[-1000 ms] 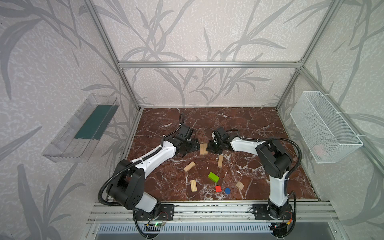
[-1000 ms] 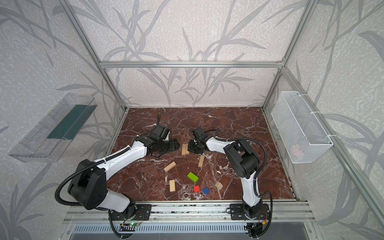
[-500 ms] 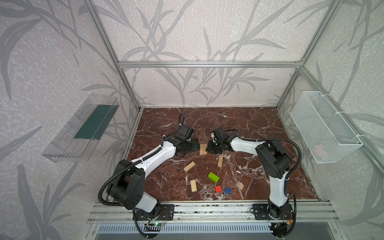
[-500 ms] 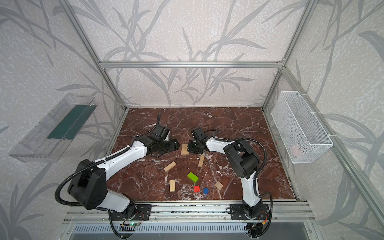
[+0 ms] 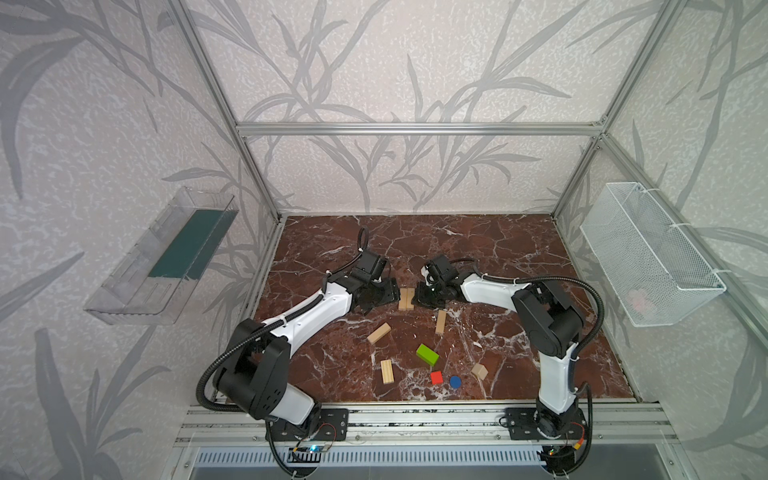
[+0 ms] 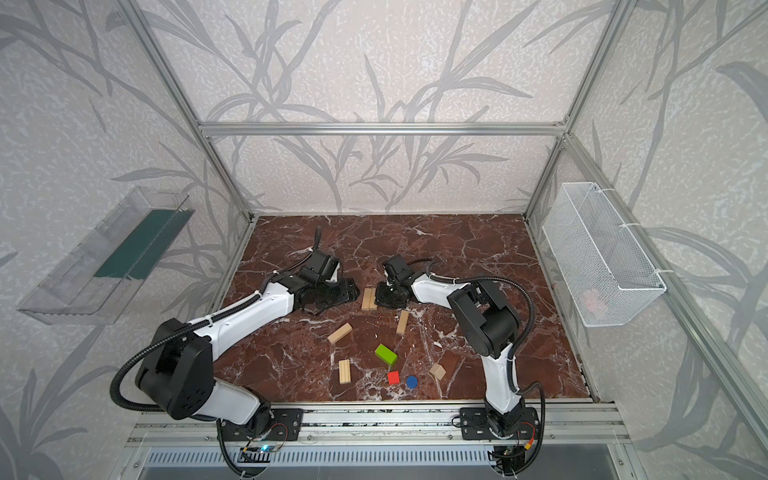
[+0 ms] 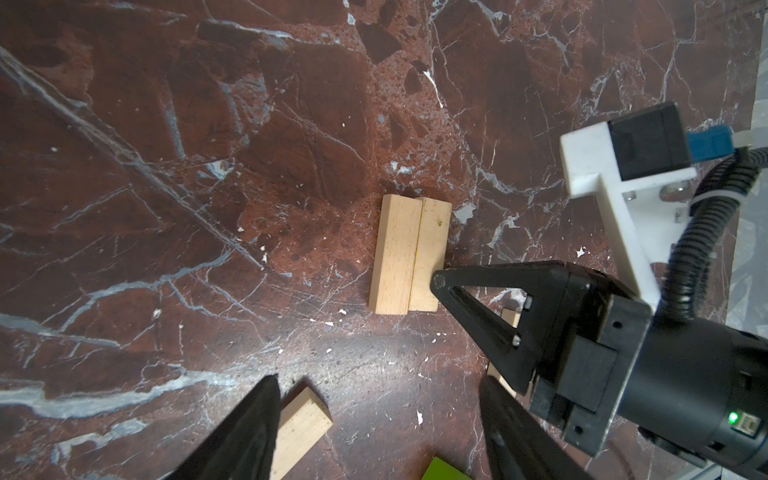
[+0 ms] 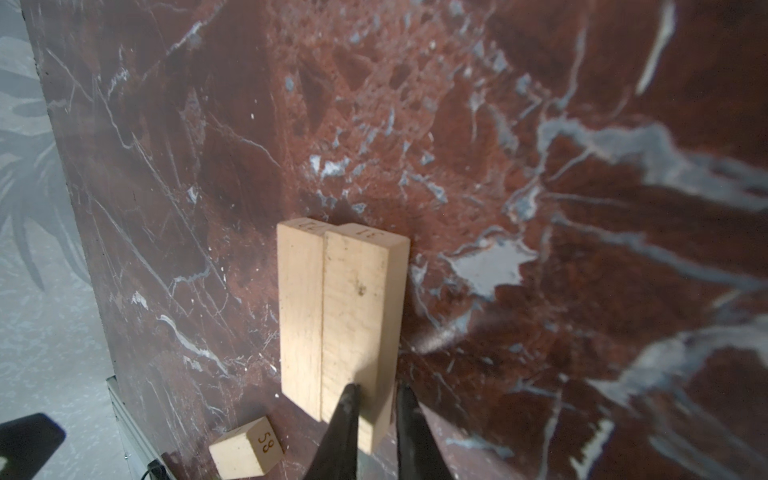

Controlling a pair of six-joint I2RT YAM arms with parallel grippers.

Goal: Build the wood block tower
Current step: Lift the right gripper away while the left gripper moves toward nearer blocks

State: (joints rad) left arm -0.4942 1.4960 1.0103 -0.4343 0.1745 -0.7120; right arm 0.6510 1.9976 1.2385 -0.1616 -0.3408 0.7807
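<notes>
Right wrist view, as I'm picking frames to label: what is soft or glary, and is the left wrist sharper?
Right wrist view: marble tabletop blurs away from the paired planks; a bright patch washes them by the right end effector. Left wrist view: both crisp.

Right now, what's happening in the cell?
Tower build is at the base stage, with nothing stacked yet. On the marble table, two planks lie side by side, touching. The right gripper is shut with its tip against the side of one plank, apparently nudging it. The left gripper hovers open near the pair, empty. Lying loose, apart from the pair, are three more planks, the green brick, red cube, blue disc and peaked piece.
</notes>
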